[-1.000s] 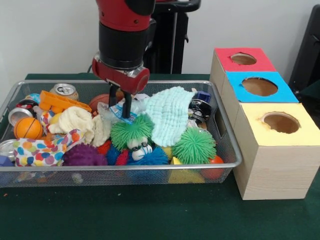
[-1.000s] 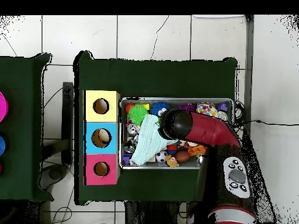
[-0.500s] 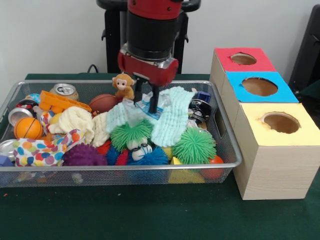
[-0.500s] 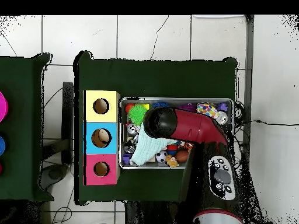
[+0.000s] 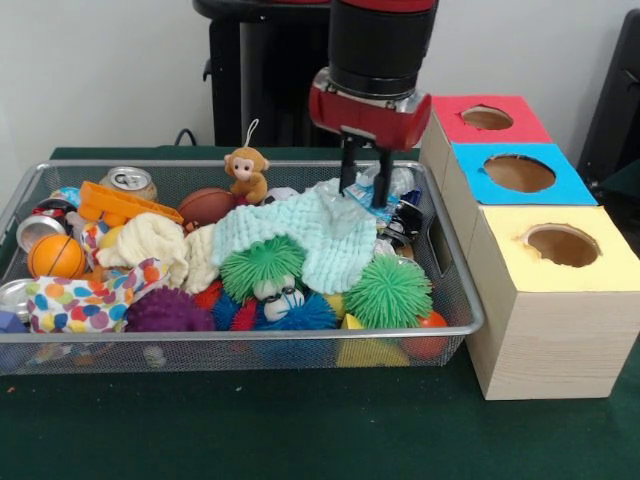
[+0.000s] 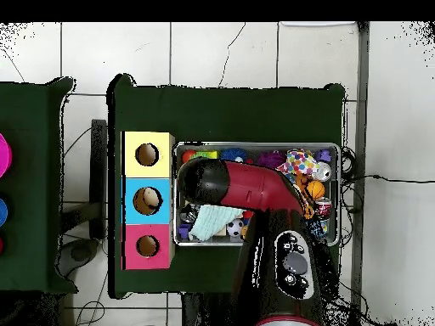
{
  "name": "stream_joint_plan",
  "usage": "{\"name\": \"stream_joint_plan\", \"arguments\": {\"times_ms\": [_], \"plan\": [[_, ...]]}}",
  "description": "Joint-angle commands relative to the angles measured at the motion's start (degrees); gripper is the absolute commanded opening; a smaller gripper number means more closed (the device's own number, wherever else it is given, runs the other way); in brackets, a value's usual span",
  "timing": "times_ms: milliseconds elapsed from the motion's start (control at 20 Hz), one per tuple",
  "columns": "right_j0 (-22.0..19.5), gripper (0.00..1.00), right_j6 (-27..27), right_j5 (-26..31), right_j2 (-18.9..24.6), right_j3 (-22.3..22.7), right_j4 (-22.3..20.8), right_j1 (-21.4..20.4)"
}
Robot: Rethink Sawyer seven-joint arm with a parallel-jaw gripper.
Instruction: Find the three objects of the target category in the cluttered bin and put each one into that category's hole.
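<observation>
**Three holes waiting, one item in the pincer**

One crumpled plastic packet (image 5: 372,185) hangs clamped in the gripper (image 5: 362,192), inside the wire bin (image 5: 455,300) at its end nearest the boxes (image 5: 545,300). No delivery is visible yet; I judge most sorting remains. Balls, cloths and cans crowd the bin. Dark green cloth (image 5: 250,425) covers the table; overhead, pale floor tiles (image 6: 221,51) surround it.

Red (image 5: 487,118), blue (image 5: 517,173) and yellow (image 5: 565,250) box tops at right. In silver wire bin (image 5: 452,280): mint cloth (image 5: 325,240), green spiky balls (image 5: 388,290), purple one (image 5: 167,311), polka-dot multicolour cloth (image 5: 85,300), orange ball (image 5: 55,256), brown monkey (image 5: 246,172). Dark green table (image 5: 300,420).
</observation>
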Motion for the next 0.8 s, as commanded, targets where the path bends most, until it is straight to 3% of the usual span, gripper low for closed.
{"name": "stream_joint_plan", "arguments": {"times_ms": [50, 300, 800], "plan": [[2.05, 0.0, 7.6, 5.21, 4.2, 6.72, 4.14, -1.31], [2.36, 0.0, 7.41, 6.0, 4.6, 8.52, 6.45, -3.12], [6.24, 0.0, 9.99, 9.29, 1.72, 7.48, 8.15, -5.05]]}}
